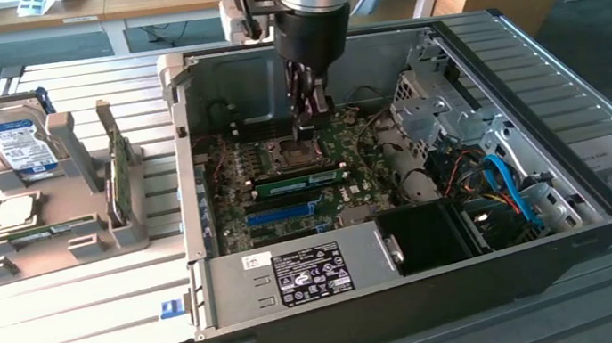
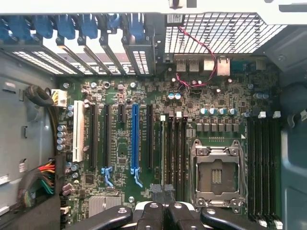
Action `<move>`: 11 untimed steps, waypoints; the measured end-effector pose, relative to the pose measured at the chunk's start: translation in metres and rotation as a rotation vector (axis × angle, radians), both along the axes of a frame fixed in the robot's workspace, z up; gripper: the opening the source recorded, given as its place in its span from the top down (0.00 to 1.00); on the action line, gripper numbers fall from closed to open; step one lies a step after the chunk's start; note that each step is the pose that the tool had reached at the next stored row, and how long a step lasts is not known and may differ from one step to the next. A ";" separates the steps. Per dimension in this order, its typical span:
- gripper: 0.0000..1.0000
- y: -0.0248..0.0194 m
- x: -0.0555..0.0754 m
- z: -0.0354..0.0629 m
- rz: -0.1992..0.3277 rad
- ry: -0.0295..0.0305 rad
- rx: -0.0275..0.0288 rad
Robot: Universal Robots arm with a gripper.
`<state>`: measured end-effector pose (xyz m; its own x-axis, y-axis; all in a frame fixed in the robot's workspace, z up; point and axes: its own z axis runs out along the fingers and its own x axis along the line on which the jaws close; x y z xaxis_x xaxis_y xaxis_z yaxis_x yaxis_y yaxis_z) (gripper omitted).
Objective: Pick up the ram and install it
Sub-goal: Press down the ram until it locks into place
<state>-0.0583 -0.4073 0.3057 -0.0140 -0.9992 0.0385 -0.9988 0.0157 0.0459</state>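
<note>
Pincer (image 1: 313, 122) fingers pressed shut hover low over the open computer case's (image 1: 420, 299) motherboard (image 2: 144, 96), apparently seating the ram (image 1: 297, 179) lying in its slot beside the empty processor socket (image 2: 218, 175), a step demanding straight, even downward pressure.

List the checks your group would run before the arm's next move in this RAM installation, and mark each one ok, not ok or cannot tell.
1. Claw shut, fingers together: ok.
2. Claw inside the open case, over the motherboard: ok.
3. Claw at the end of the memory slots: ok.
4. Green ram stick standing on the board beside the processor socket: ok.
5. That stick fully seated: cannot tell.
6. Spare stick upright in the rack outside the case: ok.
</note>
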 end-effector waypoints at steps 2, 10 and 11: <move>0.90 0.0000 0.000 0.0029 0.000 0.0005 -0.0015; 0.90 0.0000 0.000 0.0131 0.000 0.0023 -0.0087; 0.90 0.0000 0.000 0.0131 0.000 0.0023 -0.0087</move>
